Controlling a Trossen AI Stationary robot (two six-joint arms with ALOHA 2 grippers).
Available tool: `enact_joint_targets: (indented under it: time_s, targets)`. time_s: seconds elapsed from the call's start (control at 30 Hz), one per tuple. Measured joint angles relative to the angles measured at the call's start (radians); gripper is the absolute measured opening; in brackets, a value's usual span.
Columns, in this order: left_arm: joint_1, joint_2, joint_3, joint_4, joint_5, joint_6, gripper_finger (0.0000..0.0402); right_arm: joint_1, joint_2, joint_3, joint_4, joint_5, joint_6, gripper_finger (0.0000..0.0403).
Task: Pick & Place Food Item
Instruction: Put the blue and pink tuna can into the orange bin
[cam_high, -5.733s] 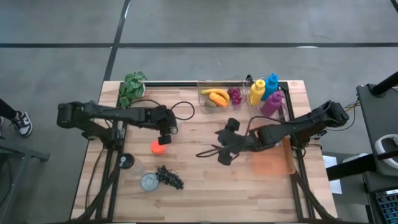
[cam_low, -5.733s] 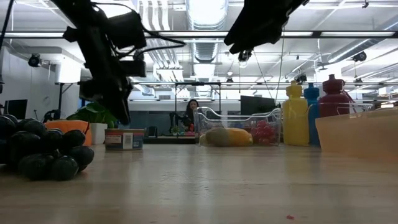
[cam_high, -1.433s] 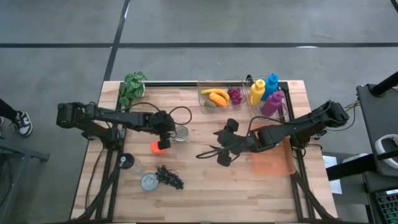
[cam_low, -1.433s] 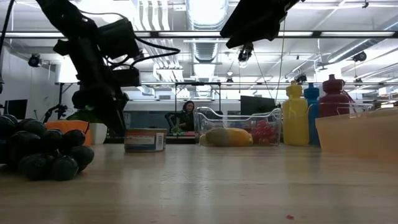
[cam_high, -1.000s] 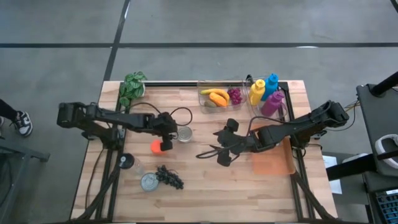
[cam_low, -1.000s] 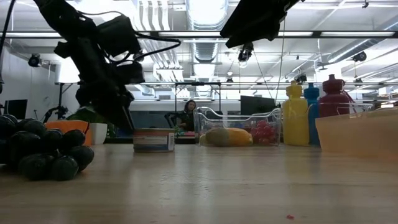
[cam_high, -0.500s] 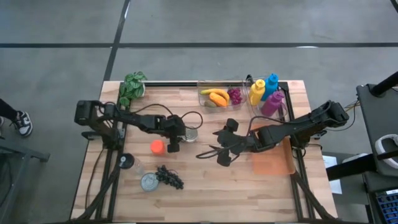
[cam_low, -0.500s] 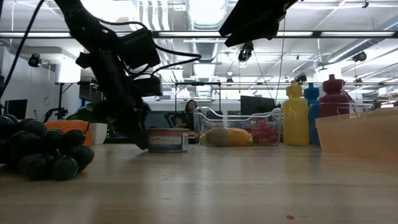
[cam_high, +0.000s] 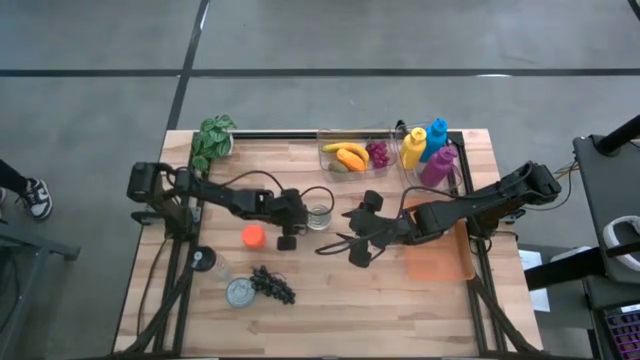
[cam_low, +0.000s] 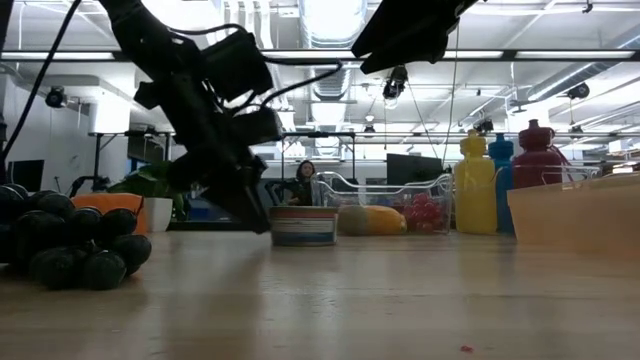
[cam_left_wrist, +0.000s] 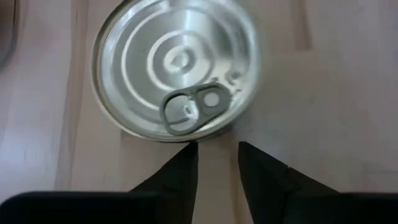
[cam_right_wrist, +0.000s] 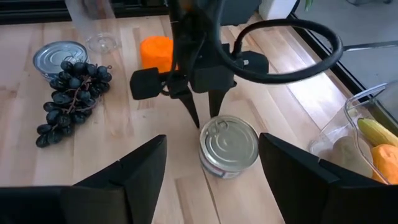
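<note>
No text, brand or number can be read anywhere; the can (cam_low: 303, 226) carries a label band, but its print is too blurred.

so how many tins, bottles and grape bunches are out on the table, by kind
round silver tins: 2, one mid-table, one near the front edge
tall plastic bottles: 4, yellow, blue, purple, clear
grape bunches: 2, dark purple, red in the clear bin
total: 8

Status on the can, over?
Left end effector slightly open, tips at round silver pull-tab can, ungripped. Right end effector open, empty, facing it.
</note>
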Motion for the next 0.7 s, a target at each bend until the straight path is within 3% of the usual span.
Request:
enact_joint_targets:
  time_s: [0.7]
  targets:
    - [-0.036, 0.027, -0.001, 0.116, 0.012, 0.046, 0.0118, 0.0, 0.0, 0.0, 0.003, 0.0, 0.0, 0.0267]
